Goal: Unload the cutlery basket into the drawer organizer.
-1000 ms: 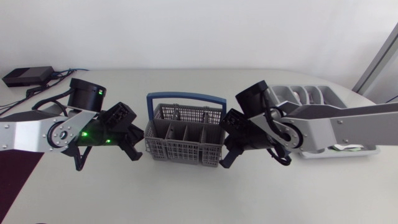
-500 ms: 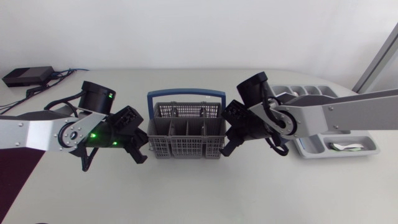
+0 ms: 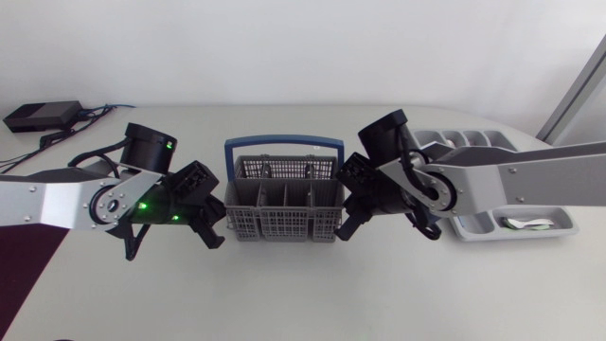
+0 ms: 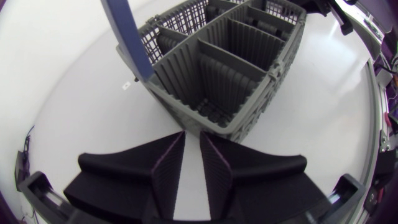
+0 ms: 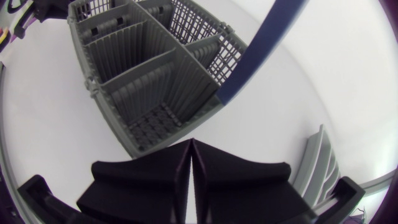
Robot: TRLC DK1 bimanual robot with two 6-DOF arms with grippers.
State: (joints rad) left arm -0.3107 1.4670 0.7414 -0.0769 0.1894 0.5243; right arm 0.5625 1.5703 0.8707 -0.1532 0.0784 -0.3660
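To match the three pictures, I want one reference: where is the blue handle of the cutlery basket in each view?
Head view: the blue handle arches over the basket, between both arms.
Left wrist view: handle rises from the basket ahead of the end effector.
Right wrist view: handle likewise.
Shared landmark: the grey basket.

The left gripper [image 3: 214, 235] is now just beside the left end wall of the basket [image 3: 282, 204]; a second ago it stood a little apart from it. The right gripper [image 3: 347, 229] has barely moved and is still beside the basket's right end. The basket, skewed on the tabletop [image 3: 303, 294] before, now lies square, its blue handle [image 3: 284, 142] level. The right arm's long link now crosses the organizer [image 3: 559, 220] farther back, baring more of its near compartment.
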